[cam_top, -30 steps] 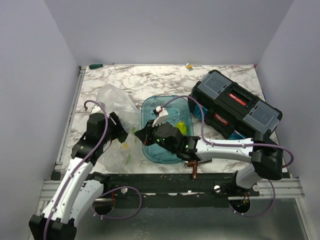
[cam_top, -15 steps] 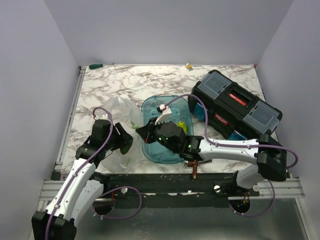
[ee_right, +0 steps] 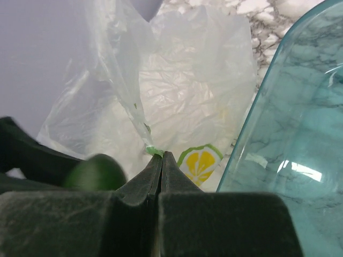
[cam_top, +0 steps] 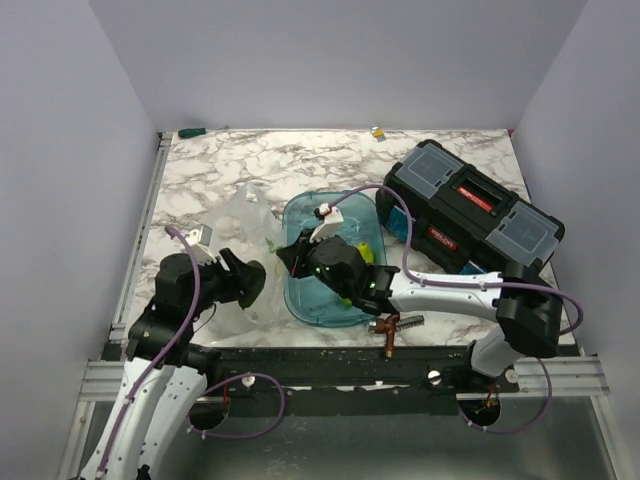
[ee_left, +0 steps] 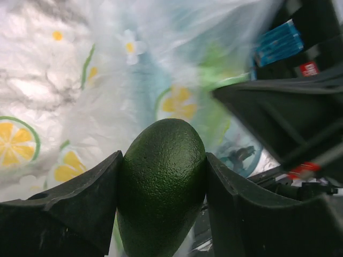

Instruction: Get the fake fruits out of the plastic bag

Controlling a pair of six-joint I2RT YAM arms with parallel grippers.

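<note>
My left gripper [cam_top: 246, 280] is shut on a dark green oval fake fruit [ee_left: 161, 198], held clear of the plastic bag [cam_top: 243, 222]; in the left wrist view the gripper [ee_left: 163, 156] has its pads on both sides of the fruit. My right gripper [cam_top: 284, 256] is shut on a pinched edge of the thin clear bag with lemon prints [ee_right: 198, 96] and holds it up; its fingertips [ee_right: 161, 156] meet on the plastic. The green fruit also shows blurred in the right wrist view [ee_right: 96, 171]. A yellow-green fruit [cam_top: 364, 256] lies in the teal tray [cam_top: 300, 300].
A black toolbox [cam_top: 470, 210] stands at the right, close behind the tray. A copper-coloured fitting [cam_top: 388, 330] lies at the table's near edge under the right arm. Small green [cam_top: 190, 131] and yellow [cam_top: 377, 131] items sit at the far edge. The tray wall [ee_right: 300, 134] is right of my right gripper.
My left gripper has drawn back toward the near side with the dark green fruit in it. My right gripper has kept hold of the bag's edge, and the bag now stands narrower.
</note>
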